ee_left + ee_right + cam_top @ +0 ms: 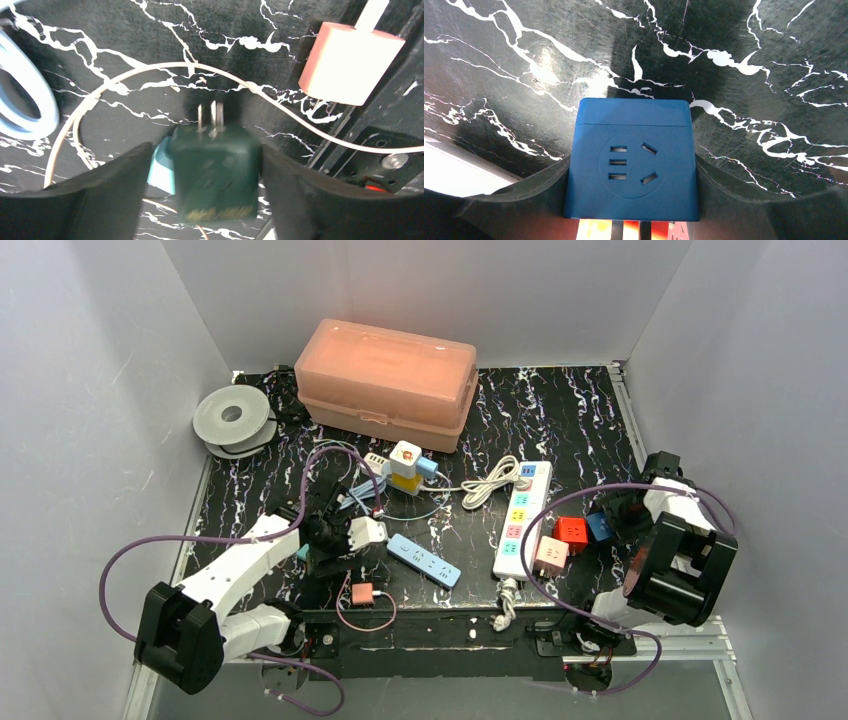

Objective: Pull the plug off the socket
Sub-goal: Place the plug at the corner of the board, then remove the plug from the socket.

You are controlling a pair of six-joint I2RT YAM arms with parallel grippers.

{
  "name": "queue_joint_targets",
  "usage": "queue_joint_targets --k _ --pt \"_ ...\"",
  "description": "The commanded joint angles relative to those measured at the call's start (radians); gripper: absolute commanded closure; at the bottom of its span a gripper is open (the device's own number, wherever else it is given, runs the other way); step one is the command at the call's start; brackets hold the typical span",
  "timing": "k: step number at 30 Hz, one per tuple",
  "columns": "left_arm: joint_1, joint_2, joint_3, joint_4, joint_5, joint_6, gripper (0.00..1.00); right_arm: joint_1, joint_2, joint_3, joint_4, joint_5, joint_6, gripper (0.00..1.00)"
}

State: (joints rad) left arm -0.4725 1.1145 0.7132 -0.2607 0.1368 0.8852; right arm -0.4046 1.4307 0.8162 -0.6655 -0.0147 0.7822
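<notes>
Marbled worktop (600, 430). Left gripper (206, 155) clasps the plug (215, 185), prongs bare, toward the front-left corner; right gripper (632, 167) clamps a blue socket (631, 130) by the right edge. Pulls should run straight along the prongs, untwisted.

The top camera looks down from the near edge over the whole counter (600, 420), while each wrist camera peers closely down at a small patch of it.
</notes>
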Motion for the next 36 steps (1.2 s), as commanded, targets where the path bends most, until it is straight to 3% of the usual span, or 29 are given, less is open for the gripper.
queue_joint_targets --k 1,4,8,20,27,32,36 --pt "0.006 -0.013 0.043 -0.111 0.035 -0.016 0.14 0.01 0.058 0.01 -0.002 0.022 -0.011 0.36" --pt "0.006 -0.031 0.072 -0.122 0.045 -0.02 0.02 0.031 0.043 0.007 -0.005 0.022 -0.026 0.34" --pt "0.006 -0.056 0.14 -0.169 0.07 -0.054 0.02 0.071 -0.02 0.001 -0.003 0.036 -0.038 0.22" --pt "0.006 -0.156 0.326 -0.282 0.133 -0.121 0.02 0.12 -0.143 0.106 -0.108 0.088 -0.058 0.15" --pt "0.006 -0.173 0.451 -0.32 0.178 -0.189 0.02 0.24 -0.279 0.191 -0.113 0.097 -0.072 0.15" --pt "0.006 -0.188 0.51 -0.314 0.193 -0.246 0.02 0.361 -0.297 0.216 0.003 -0.038 -0.118 0.14" --pt "0.006 -0.217 0.517 -0.276 0.184 -0.317 0.02 0.405 -0.192 0.236 0.009 -0.119 -0.163 0.12"
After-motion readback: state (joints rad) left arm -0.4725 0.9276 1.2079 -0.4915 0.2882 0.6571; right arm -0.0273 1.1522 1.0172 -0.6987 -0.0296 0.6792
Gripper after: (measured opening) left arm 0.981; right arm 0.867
